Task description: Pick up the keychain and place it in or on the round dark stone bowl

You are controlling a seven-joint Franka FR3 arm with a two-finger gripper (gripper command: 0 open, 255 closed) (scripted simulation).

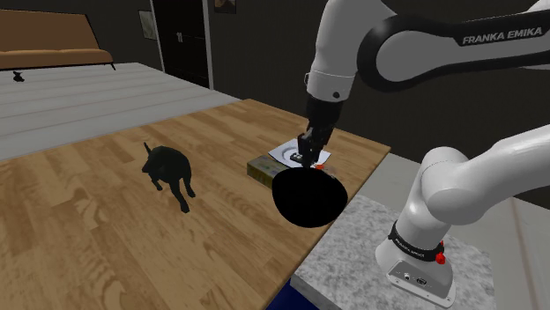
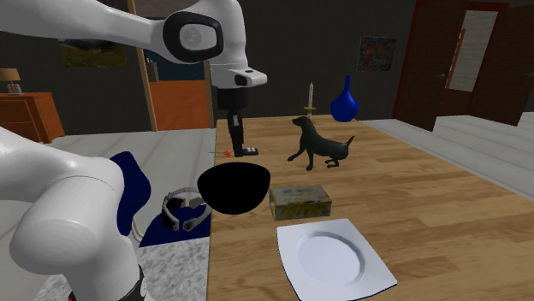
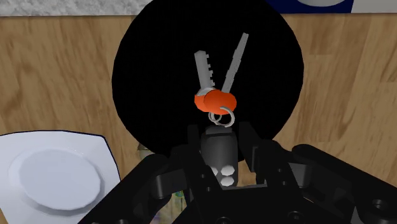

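hanging over the black bowl [image 3: 146,76] on the wooden table [image 1: 88,229], the jaws clasp the keychain [image 3: 215,100].

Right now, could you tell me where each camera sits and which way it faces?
Shoulder view: beside the stand, looking down over the wooden table at the round black bowl; white arm and black gripper show.
Second exterior view: near the arm's base, facing across the table toward the black dog figurine; arm links show at its left.
Wrist view: on the hand, looking along the gripper at the orange-tagged keychain above the bowl.
All share the bowl.
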